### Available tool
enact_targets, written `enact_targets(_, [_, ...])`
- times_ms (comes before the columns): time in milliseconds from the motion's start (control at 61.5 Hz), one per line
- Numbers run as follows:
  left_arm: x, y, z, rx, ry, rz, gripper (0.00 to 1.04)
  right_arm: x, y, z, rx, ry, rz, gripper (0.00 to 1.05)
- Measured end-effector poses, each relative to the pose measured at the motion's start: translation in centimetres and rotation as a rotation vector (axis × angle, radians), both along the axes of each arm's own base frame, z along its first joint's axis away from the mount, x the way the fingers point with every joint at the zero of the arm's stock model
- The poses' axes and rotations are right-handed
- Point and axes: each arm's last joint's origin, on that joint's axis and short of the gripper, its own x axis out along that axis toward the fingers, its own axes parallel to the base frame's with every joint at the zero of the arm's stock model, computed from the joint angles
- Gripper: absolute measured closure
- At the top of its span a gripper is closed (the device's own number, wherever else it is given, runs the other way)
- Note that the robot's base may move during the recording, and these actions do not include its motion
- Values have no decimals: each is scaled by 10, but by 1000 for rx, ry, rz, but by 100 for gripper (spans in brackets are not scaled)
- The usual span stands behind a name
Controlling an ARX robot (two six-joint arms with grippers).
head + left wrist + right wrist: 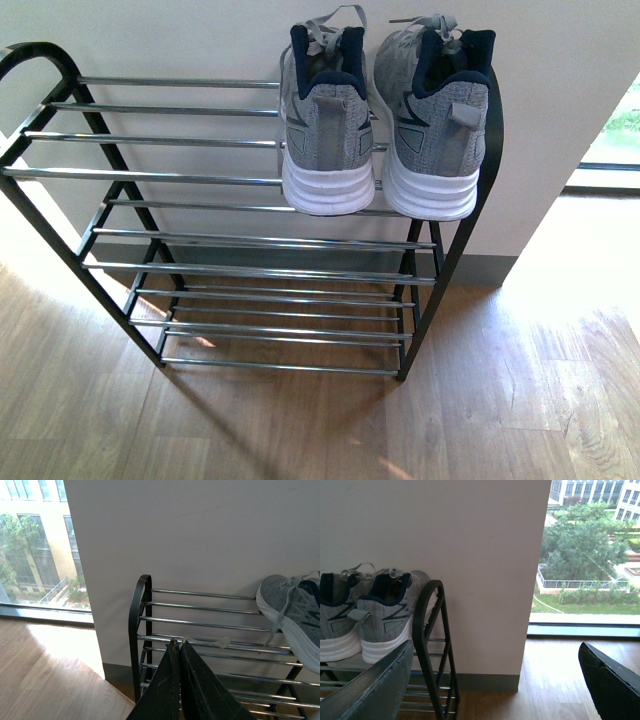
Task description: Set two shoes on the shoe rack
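Against a white wall stood the black shoe rack. At the right end of its top shelf sat the first shoe beside the second shoe, heels outward. Left gripper was pinched closed, empty; right gripper gaped wide, empty.

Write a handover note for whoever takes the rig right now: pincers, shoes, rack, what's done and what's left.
Left pincer: shut, empty, facing the bare end of the rack.
Right pincer: open, empty, off the rack's shoe end.
One shoe and the other shoe sit side by side on the top shelf, heels toward the robot.
Done: both shoes placed.
Left: nothing apparent, except perhaps parking the arms.
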Motion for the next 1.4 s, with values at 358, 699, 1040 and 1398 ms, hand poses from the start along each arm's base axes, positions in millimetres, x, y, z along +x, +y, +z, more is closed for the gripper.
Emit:
enact_targets(358, [-6, 0, 0, 0, -2, 0, 104, 0, 0, 0, 0, 0, 0, 9])
enact_targets(699, [-17, 0, -4, 0, 17, 1, 104, 0, 0, 0, 0, 0, 0, 9])
enact_targets(1040, [-17, 0, -4, 0, 16, 1, 43, 0, 0, 0, 0, 0, -1, 9])
enact_targets(1398, [-17, 0, -4, 2, 16, 1, 9, 0, 0, 0, 0, 0, -2, 9])
